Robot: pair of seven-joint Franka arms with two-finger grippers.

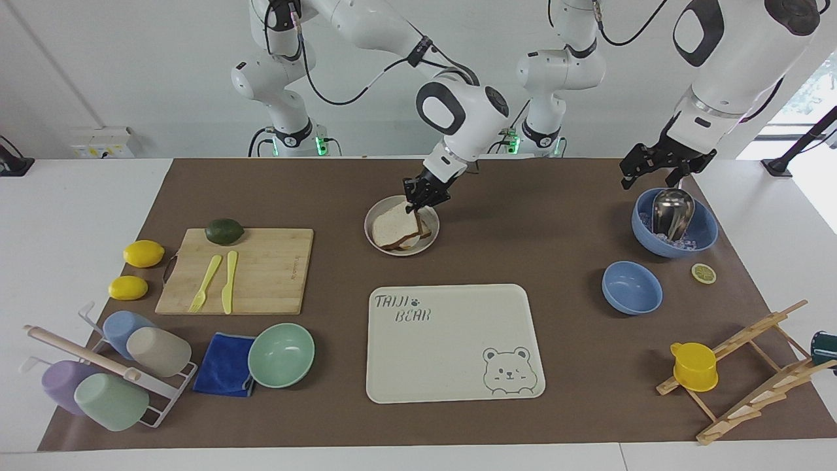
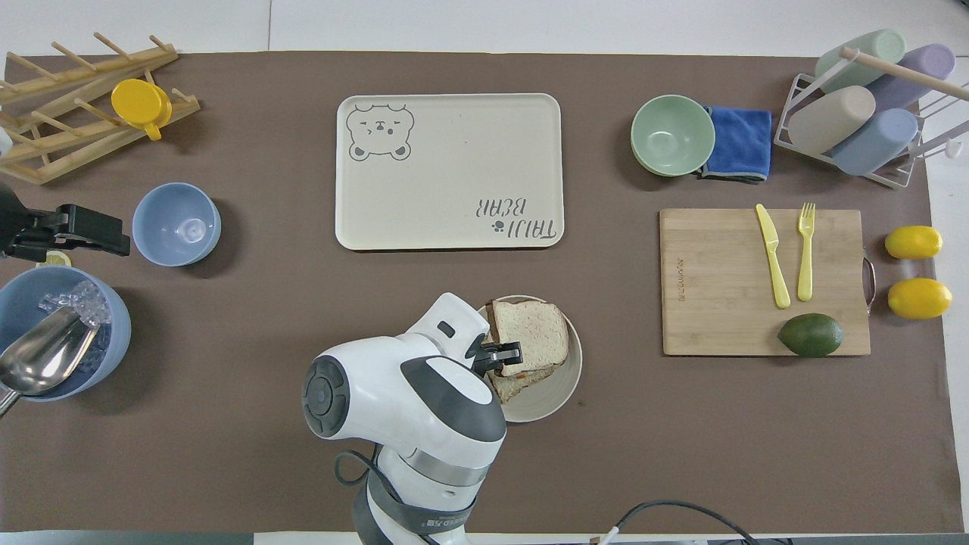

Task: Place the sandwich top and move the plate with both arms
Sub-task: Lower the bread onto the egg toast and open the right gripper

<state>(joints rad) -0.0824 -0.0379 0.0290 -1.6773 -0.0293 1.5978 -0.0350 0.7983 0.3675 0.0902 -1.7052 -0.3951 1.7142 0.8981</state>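
**A:** What is your right gripper [image 1: 418, 199] doing?

**B:** It is clenched on the robot-side corner of the sandwich top [image 1: 395, 226], low over the plate [image 1: 433, 241]. The slice lies almost flat on the egg-bearing bread beneath it.

**A:** And your left gripper [image 1: 654, 171]?

**B:** It waits with jaws spread, holding nothing, above the blue bowl with the scoop [image 1: 673, 222], well apart from the plate toward the left arm's end of the bench.

**A:** What could go wrong?

**B:** I judge that if I open while my corner is raised, the slice may slide off askew. Pulling away sideways could drag it, or nudge the plate from its spot nearer the robots than the bear tray [image 1: 454, 340].
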